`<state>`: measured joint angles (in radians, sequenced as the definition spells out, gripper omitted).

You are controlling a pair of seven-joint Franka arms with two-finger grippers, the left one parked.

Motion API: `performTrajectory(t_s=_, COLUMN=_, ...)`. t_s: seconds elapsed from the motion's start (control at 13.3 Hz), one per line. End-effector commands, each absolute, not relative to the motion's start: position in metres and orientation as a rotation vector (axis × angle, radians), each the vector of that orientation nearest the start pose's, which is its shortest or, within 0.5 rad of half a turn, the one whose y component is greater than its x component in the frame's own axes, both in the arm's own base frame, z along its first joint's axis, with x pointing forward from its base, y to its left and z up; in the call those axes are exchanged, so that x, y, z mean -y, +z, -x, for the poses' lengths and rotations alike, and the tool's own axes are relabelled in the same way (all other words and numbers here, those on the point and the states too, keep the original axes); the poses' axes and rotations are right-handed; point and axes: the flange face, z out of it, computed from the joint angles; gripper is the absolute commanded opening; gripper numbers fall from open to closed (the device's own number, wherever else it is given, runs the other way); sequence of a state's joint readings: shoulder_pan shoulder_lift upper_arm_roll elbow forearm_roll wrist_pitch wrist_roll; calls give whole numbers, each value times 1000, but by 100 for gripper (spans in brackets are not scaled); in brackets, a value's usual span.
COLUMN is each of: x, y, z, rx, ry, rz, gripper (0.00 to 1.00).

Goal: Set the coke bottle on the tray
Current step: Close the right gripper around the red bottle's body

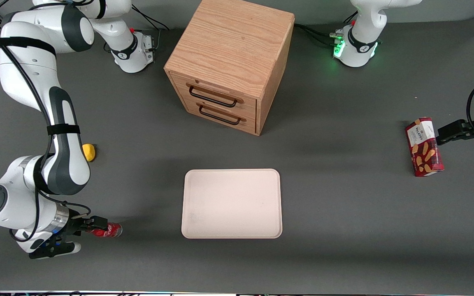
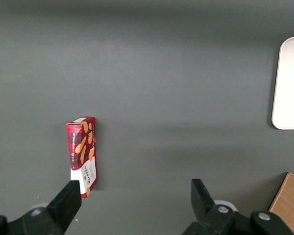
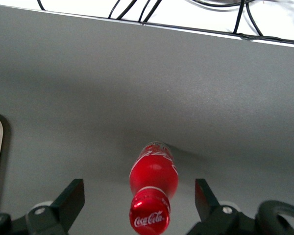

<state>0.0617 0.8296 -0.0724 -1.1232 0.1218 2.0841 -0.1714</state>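
Right wrist view: gripper (image 3: 137, 203) spread wide around the upright coke bottle (image 3: 153, 177), not touching it

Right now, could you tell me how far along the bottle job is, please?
Early. The gripper has reached the coke bottle and is open with a finger on either side, not shut on it. Grasping, carrying and setting it down remain: the tray holds nothing.

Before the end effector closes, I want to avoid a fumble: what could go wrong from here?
1. The end effector is open around the small red coke bottle without touching; the round bottle could roll out of a loose grip.
2. The flat cream-white tray has a raised rim; a low carry could clip it.
3. The tray is smooth, so the bottle might roll once released.
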Motion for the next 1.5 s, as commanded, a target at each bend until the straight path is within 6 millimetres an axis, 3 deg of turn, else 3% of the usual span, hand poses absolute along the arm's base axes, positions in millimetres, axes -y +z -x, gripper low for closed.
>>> performTrajectory(t_s=0.0, x=-13, y=343, z=-773, rx=205, ry=-237, rz=3074, gripper=100)
performTrajectory(t_s=0.08, x=-12, y=342, z=-773, rx=205, ry=-235, rz=3075, gripper=88)
performTrajectory(t_s=0.3, x=-12, y=341, z=-772, rx=235, ry=-217, rz=3078, gripper=14)
performTrajectory(t_s=0.38, x=-11, y=340, z=-772, rx=271, ry=-213, rz=3078, gripper=0)
performTrajectory(t_s=0.75, x=-11, y=340, z=-771, rx=281, ry=-197, rz=3076, gripper=0)
performTrajectory(t_s=0.9, x=-12, y=356, z=-767, rx=286, ry=-164, rz=3075, gripper=0)
performTrajectory(t_s=1.13, x=-12, y=419, z=-748, rx=292, ry=-36, rz=3080, gripper=0)
performTrajectory(t_s=1.43, x=7, y=507, z=-713, rx=268, ry=24, rz=3106, gripper=0)
